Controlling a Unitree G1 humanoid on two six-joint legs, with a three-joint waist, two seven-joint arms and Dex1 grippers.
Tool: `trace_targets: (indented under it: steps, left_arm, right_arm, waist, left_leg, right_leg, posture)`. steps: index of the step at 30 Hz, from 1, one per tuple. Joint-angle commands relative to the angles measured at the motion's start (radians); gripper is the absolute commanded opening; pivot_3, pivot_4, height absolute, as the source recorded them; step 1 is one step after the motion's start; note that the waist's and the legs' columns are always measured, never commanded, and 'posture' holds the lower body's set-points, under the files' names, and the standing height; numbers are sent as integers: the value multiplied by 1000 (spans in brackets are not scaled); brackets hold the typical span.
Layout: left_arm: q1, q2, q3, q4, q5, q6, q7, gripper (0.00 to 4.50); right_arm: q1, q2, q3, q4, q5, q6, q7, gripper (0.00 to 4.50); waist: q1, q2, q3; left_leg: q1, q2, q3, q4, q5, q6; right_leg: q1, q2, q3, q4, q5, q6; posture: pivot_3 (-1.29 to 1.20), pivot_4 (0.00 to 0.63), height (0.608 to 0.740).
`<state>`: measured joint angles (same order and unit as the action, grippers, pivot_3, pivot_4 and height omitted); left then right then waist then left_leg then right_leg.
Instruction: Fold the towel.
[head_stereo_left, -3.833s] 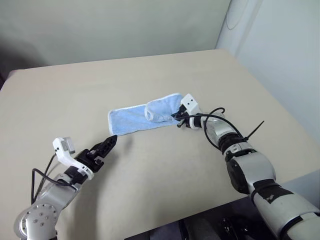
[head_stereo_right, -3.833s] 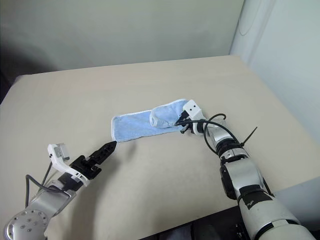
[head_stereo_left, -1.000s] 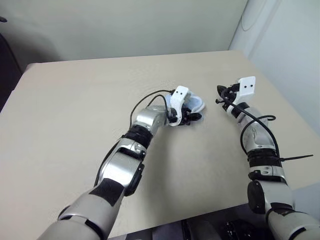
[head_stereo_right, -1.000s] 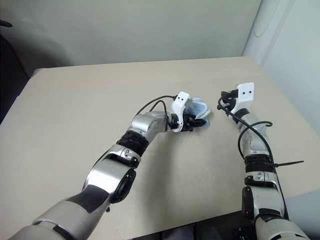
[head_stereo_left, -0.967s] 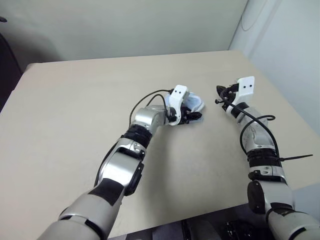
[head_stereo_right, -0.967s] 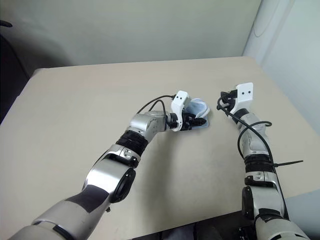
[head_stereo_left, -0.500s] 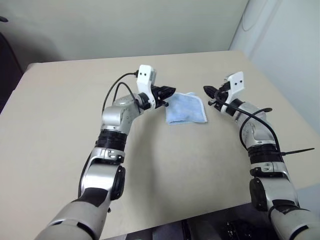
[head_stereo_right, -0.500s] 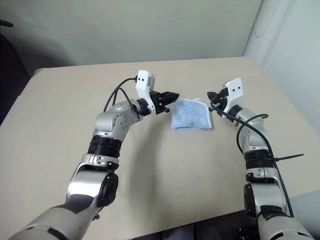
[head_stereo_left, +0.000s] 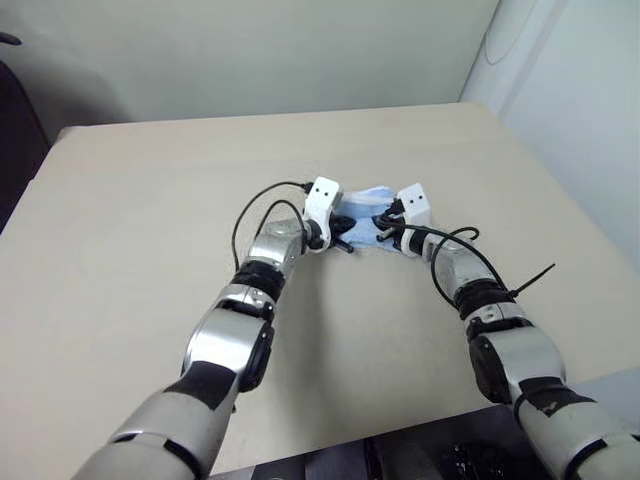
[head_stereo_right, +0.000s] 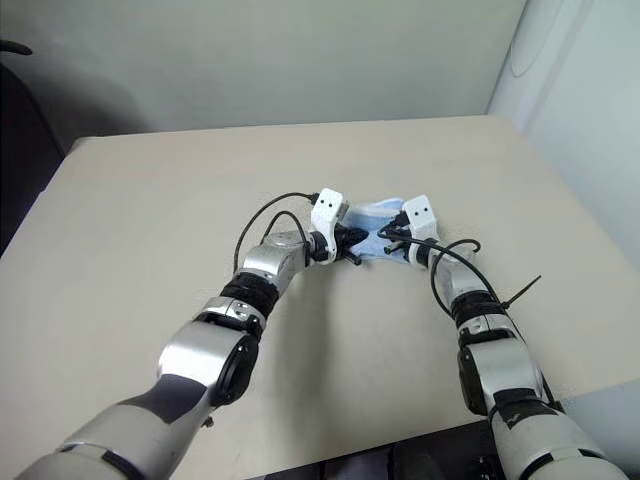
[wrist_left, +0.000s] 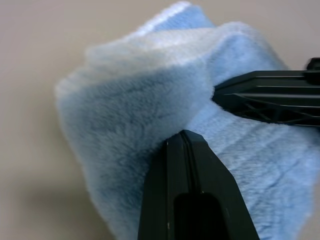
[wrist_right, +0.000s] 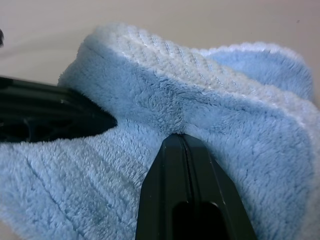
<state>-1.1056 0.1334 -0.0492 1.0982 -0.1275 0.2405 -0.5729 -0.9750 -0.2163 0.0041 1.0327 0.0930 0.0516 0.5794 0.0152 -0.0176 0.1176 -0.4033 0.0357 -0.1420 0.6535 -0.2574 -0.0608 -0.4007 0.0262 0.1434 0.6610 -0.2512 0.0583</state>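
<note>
Where the two arms meet just above the middle of the left eye frame, the left gripper (head_stereo_left: 345, 238) has its black fingers pressed together, their tips pushed into the left part of the towel (head_stereo_left: 362, 208); the left wrist view shows those joined fingers (wrist_left: 192, 165) sunk into a puckered fold of blue pile, though whether any cloth is caught between them cannot be told. Facing it from the right of the frame, the right gripper (head_stereo_left: 381, 224) also has its fingers closed against each other, and the right wrist view shows their shared tip (wrist_right: 181, 150) buried in a crease of the same cloth, with the other gripper's dark fingers reaching in from the side. Between the two, the towel sits bunched in a thick, layered wad with a white stitched hem along its upper fold. It rests on the beige table (head_stereo_left: 150, 210), near the centre and slightly toward the right.
</note>
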Motion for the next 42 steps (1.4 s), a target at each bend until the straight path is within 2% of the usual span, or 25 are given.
trace_targets:
  steps: [1, 3, 5, 7, 11, 14, 17, 18, 24, 32, 35, 42]
  left_arm:
    - [-5, 13, 92, 4, -53, -31, -6, 28]
    - [-3, 20, 176, -83, -147, -5, -52, 28]
    - [52, 55, 257, -324, -276, 128, -91, 0]
    - [121, 84, 285, -535, -348, 240, -95, 0]
    - [311, 219, 320, -907, -413, 420, -54, 0]
    - [448, 321, 365, -1044, -429, 481, -38, 0]
    - [587, 386, 464, -1125, -476, 528, -7, 0]
    - [630, 396, 499, -1150, -494, 545, 12, 0]
    - [816, 377, 594, -1319, -571, 594, 103, 0]
    - [902, 306, 577, -1430, -633, 607, 206, 0]
    - [900, 293, 557, -1432, -638, 599, 231, 0]
    - [909, 268, 538, -1429, -655, 587, 262, 0]
  right_arm:
    - [2, -22, -18, -28, -2, -47, 12, 0]
    - [20, -40, -31, -111, 28, -35, 60, 0]
    - [50, -77, -59, -260, 87, 60, 123, 367]
    - [79, -103, -81, -378, 137, 158, 158, 857]
    - [99, -167, -125, -527, 231, 421, 177, 2263]
    - [83, -191, -134, -550, 263, 544, 183, 3349]
    - [16, -190, -143, -430, 250, 600, 140, 4318]
    - [-8, -187, -133, -365, 223, 589, 114, 4439]
    - [-101, -153, -98, -66, 146, 435, 142, 4439]
    - [-198, -73, -86, 138, 87, 318, 154, 4439]
    - [-216, -59, -116, 162, 102, 313, 135, 3899]
    - [-238, -113, -252, 162, 200, 442, 124, 1426]
  waist:
    - [-1, 0, 0]
    - [-1, 0, 0]
    - [-1, 0, 0]
    - [-2, 0, 0]
    - [-10, 1, 0]
    - [-15, 0, 0]
    - [-19, 0, 0]
    - [-20, 0, 0]
    - [-7, 0, 0]
    - [-9, 0, 0]
    - [-10, 0, 0]
    - [-7, 0, 0]
  left_leg:
    - [0, 0, 0, 0, -1, 1]
    - [0, 0, 0, 0, 0, 0]
    - [-2, -1, 0, 0, 2, -3]
    - [-8, -1, 1, 0, 3, -5]
    - [-11, 0, 4, 7, 4, -7]
    - [-11, 2, 6, 6, 4, -7]
    - [-10, 2, 6, 1, 4, -6]
    - [-10, 2, 6, 2, 4, -7]
    - [-9, 1, 4, 2, 5, -7]
    - [-9, 2, 5, -1, 6, -8]
    - [-9, 2, 5, -1, 6, -8]
    - [-9, 2, 5, -1, 6, -8]
  right_leg:
    - [0, 0, 0, 0, 0, 0]
    - [0, 0, 0, 0, 0, 0]
    - [-2, 0, -1, 0, 0, 0]
    - [-7, 0, -2, -1, 0, 0]
    - [-10, 1, -2, -3, 0, 0]
    - [-10, 1, -3, -4, 0, 0]
    - [-11, 1, -2, 1, 0, 0]
    - [-11, 1, -2, 1, 1, 0]
    - [-11, 0, -4, 2, 3, -1]
    - [-12, 0, -5, 2, 3, -3]
    - [-12, 0, -5, 2, 3, -3]
    - [-12, 0, -5, 2, 3, -3]
  posture:
    - [0, 150, 740]
    - [0, 150, 740]
    - [0, 150, 740]
    - [0, 150, 740]
    - [0, 150, 740]
    - [0, 150, 740]
    - [0, 150, 740]
    - [0, 150, 740]
    - [0, 150, 740]
    - [0, 150, 740]
    - [0, 150, 740]
    - [0, 150, 740]
